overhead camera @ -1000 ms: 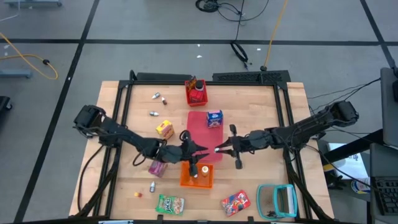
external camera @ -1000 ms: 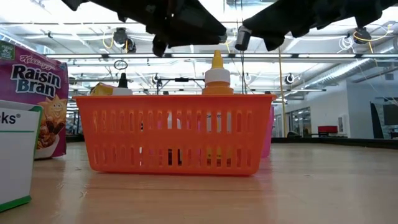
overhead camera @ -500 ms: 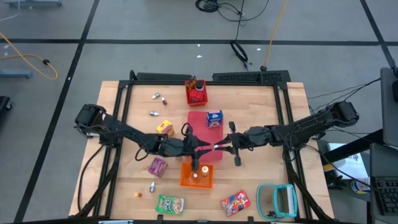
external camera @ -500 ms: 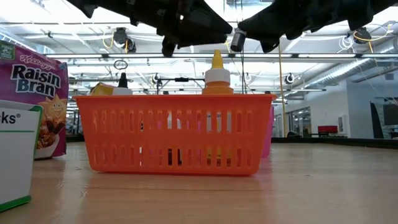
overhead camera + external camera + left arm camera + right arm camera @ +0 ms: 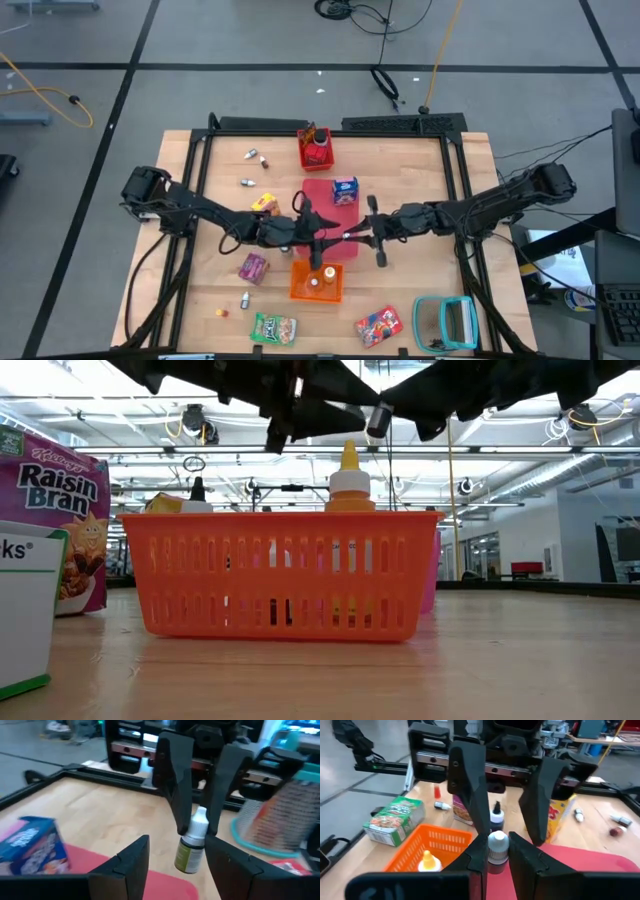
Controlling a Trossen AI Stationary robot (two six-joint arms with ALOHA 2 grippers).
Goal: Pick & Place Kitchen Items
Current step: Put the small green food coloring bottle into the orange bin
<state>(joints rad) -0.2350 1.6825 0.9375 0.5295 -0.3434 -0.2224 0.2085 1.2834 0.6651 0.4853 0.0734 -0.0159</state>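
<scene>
Orange basket (image 5: 280, 575) holds a yellow-capped bottle (image 5: 348, 478); right end effector (image 5: 498, 851) pinches a small bottle (image 5: 192, 841), left end effector (image 5: 172, 857) spread.

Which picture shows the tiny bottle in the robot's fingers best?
The left wrist view: the little bottle hangs whole in the right gripper. The right wrist view shows its white cap; high and low views show only a speck.

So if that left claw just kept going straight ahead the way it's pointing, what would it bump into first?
Most likely the small white-capped bottle pinched in the right gripper. The left gripper points straight at it with fingers spread either side. Depth is hard to judge, but nothing shows between them.
</scene>
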